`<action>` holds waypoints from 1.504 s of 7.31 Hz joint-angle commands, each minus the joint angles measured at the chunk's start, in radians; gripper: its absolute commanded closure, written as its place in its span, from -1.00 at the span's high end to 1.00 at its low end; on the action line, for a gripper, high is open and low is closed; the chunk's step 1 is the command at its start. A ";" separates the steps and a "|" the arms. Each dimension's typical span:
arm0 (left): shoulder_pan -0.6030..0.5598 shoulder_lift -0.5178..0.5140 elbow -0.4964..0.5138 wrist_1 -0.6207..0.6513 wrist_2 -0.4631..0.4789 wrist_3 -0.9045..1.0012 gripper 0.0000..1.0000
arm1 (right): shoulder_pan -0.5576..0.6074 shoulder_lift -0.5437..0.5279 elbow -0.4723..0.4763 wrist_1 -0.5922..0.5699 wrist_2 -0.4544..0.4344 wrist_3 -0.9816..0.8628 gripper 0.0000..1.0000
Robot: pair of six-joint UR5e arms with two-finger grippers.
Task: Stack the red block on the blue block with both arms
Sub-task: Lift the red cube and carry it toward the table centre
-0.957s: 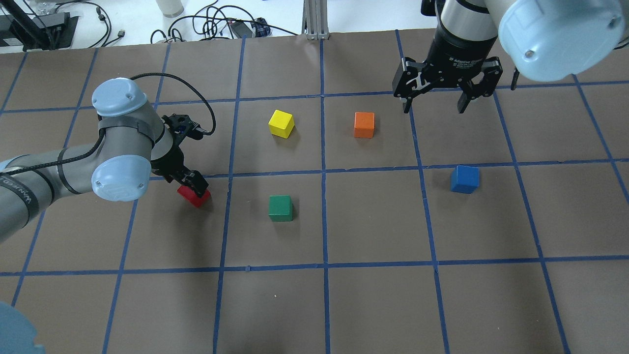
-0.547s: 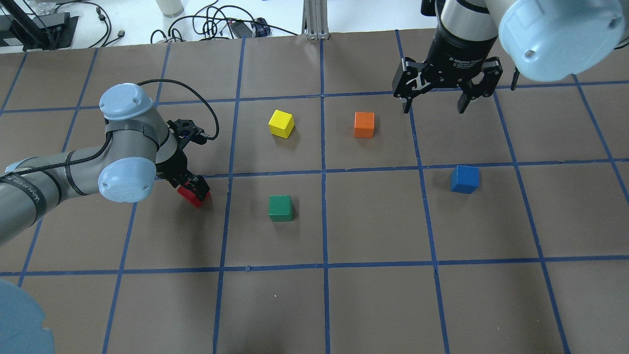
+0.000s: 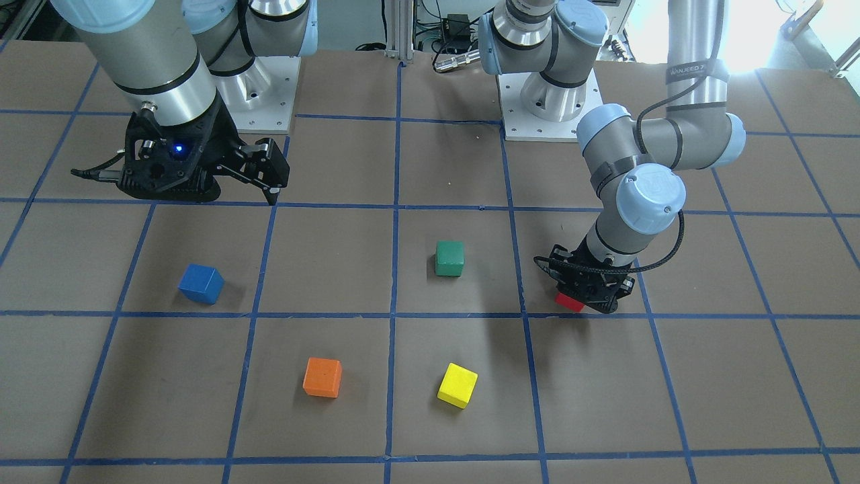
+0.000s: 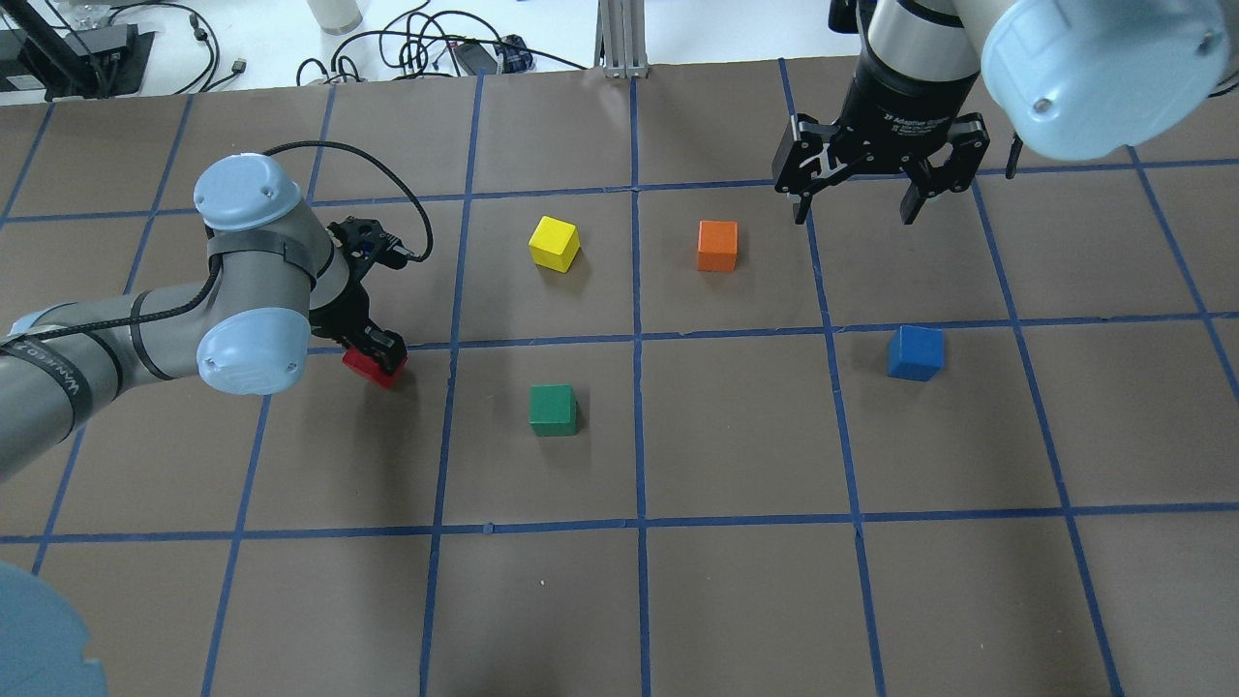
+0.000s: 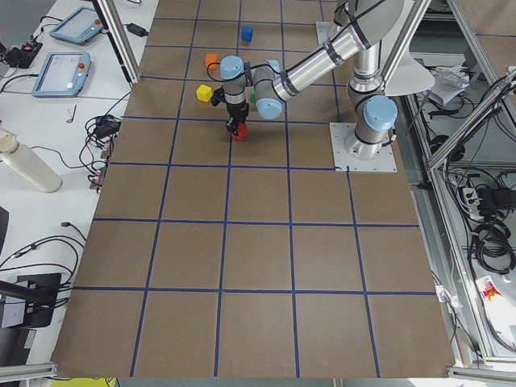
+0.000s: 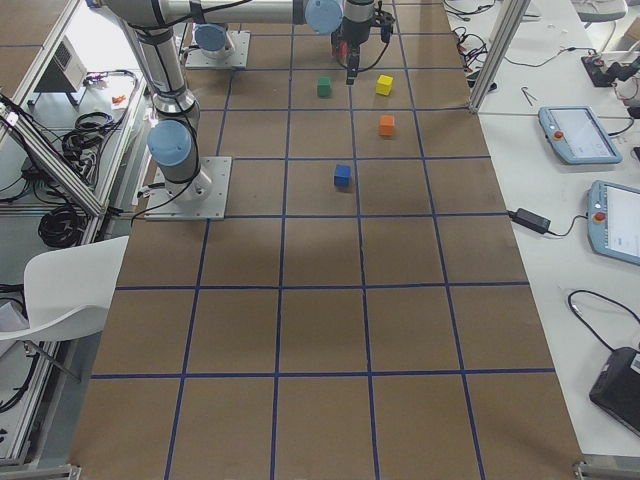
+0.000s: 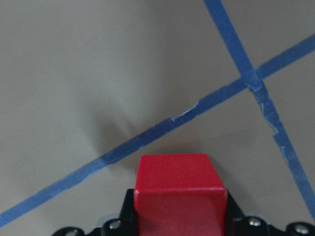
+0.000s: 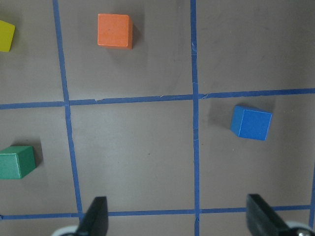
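Observation:
The red block (image 4: 365, 365) is held in my left gripper (image 4: 376, 356), lifted a little above the table; it fills the bottom of the left wrist view (image 7: 179, 194) and shows in the front view (image 3: 568, 302) under the gripper (image 3: 586, 296). The blue block (image 4: 915, 352) sits alone on the right side of the table (image 3: 200, 284), and shows in the right wrist view (image 8: 251, 123). My right gripper (image 4: 854, 206) is open and empty, high above the table, behind the blue block (image 6: 342, 175).
A green block (image 4: 553, 409) sits between the red and blue blocks. A yellow block (image 4: 554, 243) and an orange block (image 4: 717, 246) lie nearer the front. Blue tape lines grid the brown table (image 4: 736, 600).
My left gripper has closed on the red block. The right arm has not moved.

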 commanded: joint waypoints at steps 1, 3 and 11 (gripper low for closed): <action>-0.013 0.030 0.102 -0.111 -0.007 -0.109 -0.57 | 0.000 0.000 0.000 0.003 0.002 0.001 1.00; -0.097 0.011 0.287 -0.300 -0.008 -0.288 -0.56 | 0.002 0.000 0.003 0.003 0.008 0.010 1.00; -0.473 -0.152 0.420 -0.333 -0.087 -0.870 -0.54 | 0.000 -0.015 0.028 -0.009 0.002 0.001 1.00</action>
